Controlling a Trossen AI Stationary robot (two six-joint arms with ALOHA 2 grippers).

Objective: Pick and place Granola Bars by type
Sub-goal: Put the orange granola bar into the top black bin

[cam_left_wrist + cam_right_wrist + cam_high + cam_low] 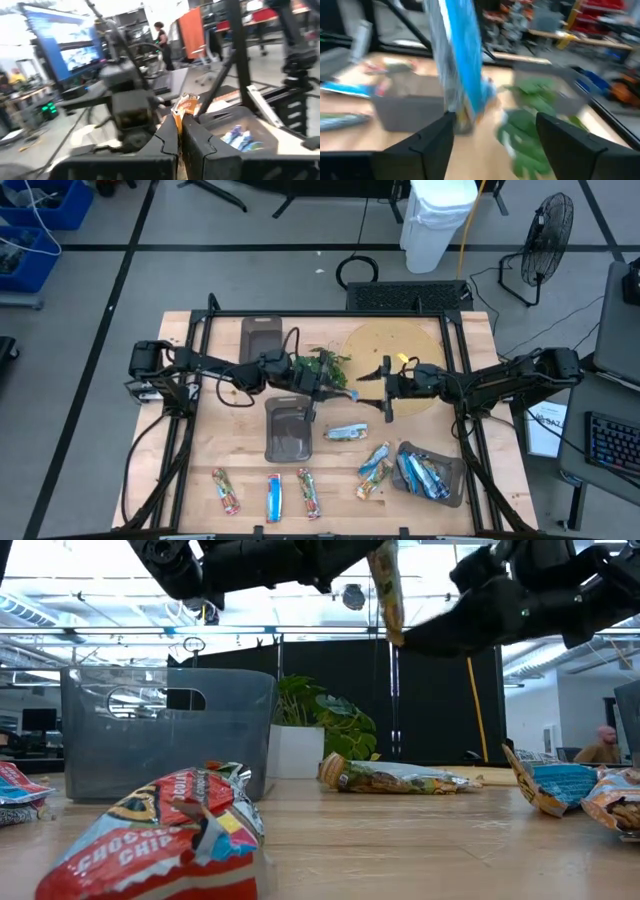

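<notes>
My left claw (352, 393), over the middle of the desk (230, 450), is clenched on a blue-silver bar (355, 394) hanging on end. My right claw (384, 390), at its three o'clock, stands released beside that bar. At six o'clock, a red bar (170, 830) reads "CHOCOLATE CHIP".

blurred bar (462, 60), plant (530, 132) (both smeared)
</notes>
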